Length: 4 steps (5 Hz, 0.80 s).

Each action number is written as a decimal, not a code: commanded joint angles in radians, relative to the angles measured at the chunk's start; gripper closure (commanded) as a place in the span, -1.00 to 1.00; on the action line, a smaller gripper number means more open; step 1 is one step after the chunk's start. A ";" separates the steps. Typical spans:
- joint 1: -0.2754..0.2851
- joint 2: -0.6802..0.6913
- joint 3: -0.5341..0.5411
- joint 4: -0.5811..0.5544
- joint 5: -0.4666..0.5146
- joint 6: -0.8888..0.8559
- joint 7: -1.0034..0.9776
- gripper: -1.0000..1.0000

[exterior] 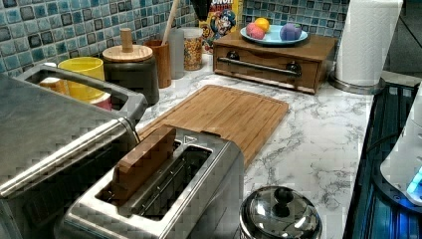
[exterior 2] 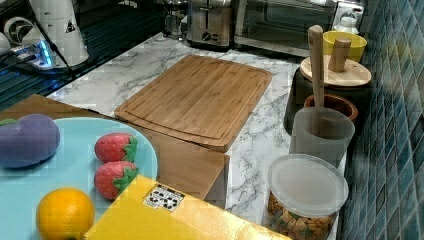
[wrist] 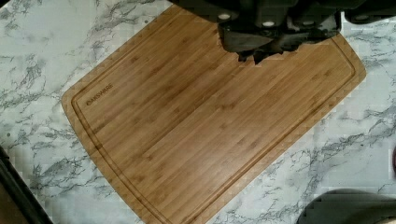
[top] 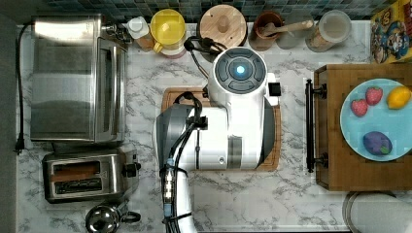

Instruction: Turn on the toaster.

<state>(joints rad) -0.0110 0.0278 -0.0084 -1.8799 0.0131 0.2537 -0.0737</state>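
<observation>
Where legible: cutting board (wrist: pixel 210 121) "OAKSWARE" | toaster (top: pixel 85 175) unlabelled

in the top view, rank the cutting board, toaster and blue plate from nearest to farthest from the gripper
The gripper hangs over the board.
1. Cutting board, directly beneath it at the top view's centre.
2. Toaster, at the top view's lower left.
3. Blue plate, at the top view's far right.

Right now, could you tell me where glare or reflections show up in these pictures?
In the top view, the toaster oven has a bright sheen across its steel top. In the left view, the pot lid carries small white highlights, and a blue glow reflects at the left view's right edge. In the right view, the toaster has a metallic sheen.
</observation>
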 commanded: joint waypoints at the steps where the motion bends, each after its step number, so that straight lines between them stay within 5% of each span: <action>1: 0.003 0.000 0.003 0.000 0.007 0.004 -0.013 1.00; 4: 0.094 -0.004 0.094 -0.132 0.037 0.124 -0.198 1.00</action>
<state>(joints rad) 0.0096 0.0367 0.0039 -1.9453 0.0370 0.3572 -0.2336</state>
